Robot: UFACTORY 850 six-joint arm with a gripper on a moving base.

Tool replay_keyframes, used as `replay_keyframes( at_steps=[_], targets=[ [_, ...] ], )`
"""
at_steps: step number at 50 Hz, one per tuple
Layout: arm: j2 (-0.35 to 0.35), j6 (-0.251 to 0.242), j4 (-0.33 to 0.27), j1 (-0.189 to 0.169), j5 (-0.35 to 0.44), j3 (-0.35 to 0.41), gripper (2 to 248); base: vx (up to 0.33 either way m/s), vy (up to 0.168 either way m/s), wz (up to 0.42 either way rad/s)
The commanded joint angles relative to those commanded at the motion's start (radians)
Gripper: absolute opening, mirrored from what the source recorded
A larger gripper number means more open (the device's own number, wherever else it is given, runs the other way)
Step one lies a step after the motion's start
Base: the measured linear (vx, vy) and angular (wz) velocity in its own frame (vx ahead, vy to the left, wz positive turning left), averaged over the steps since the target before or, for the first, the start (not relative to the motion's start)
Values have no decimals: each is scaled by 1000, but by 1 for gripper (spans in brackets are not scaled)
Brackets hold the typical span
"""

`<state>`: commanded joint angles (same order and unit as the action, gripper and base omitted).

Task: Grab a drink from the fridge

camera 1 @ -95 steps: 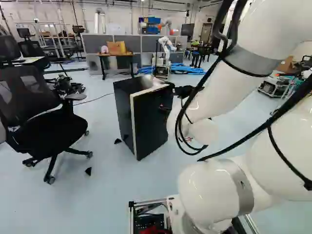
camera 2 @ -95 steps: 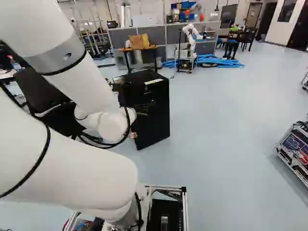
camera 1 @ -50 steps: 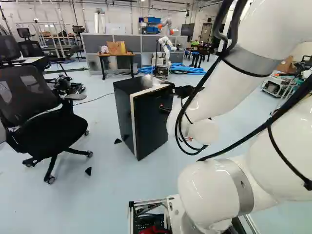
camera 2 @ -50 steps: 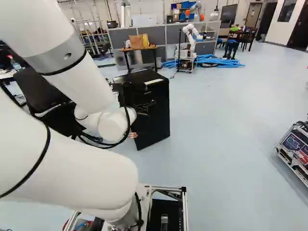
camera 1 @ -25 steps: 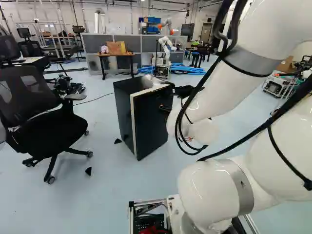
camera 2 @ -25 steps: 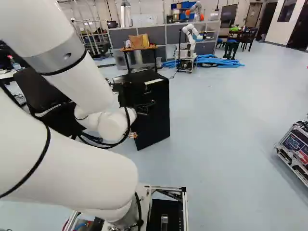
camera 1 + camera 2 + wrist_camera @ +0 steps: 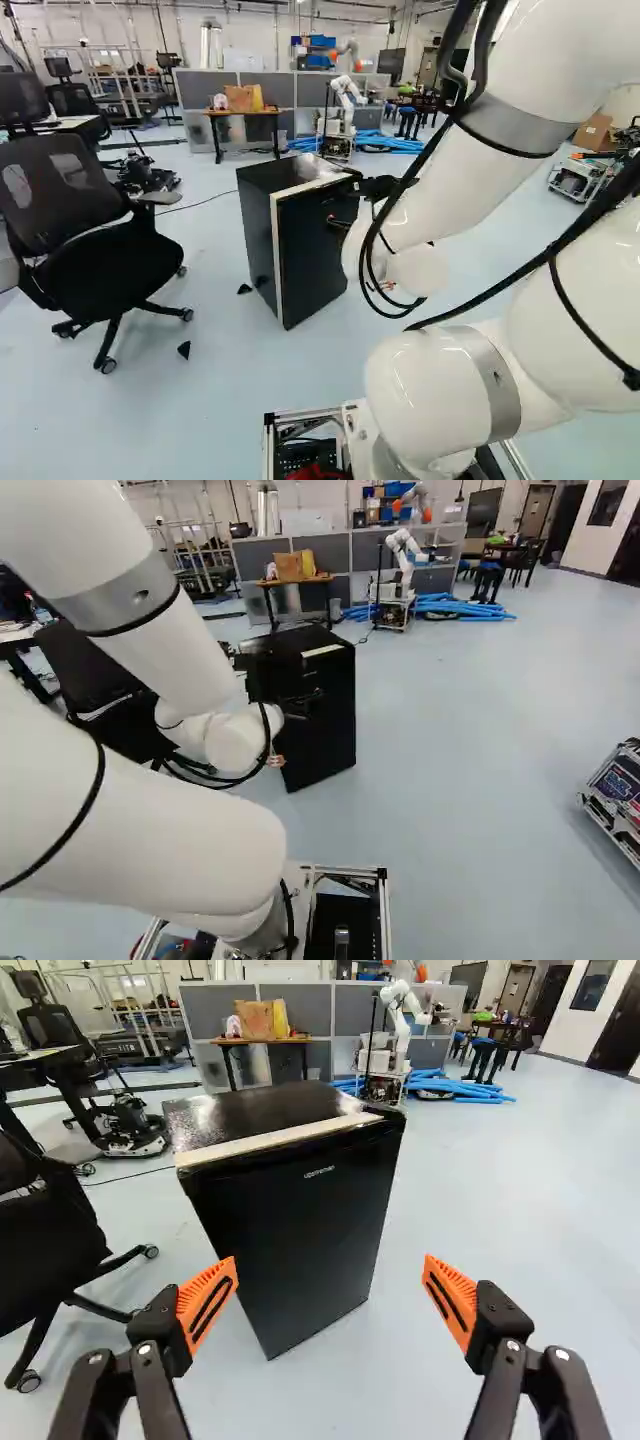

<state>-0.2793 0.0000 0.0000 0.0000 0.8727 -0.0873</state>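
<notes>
Black fridge ahead of the gripper, its door closed.
The orange-padded fingers stand wide apart with nothing gripped; the fridge lies beyond them, partly in line with the gap and more toward the chair-side finger, while pale floor lies behind the other finger. A pale strip runs along the fridge's front top edge. A black office chair stands to its left in the left base view; farther back are a table bearing bags, grey partitions, another robot and blue tubes.
</notes>
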Motion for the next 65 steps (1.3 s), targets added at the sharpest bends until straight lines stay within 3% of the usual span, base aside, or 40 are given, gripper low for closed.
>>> replay_keyframes(
  at_steps=[28,65],
  targets=[
    [0,0,0,0,0,0,247,28,-38,13],
    [0,0,0,0,0,0,247,33,-29,142]
  ],
)
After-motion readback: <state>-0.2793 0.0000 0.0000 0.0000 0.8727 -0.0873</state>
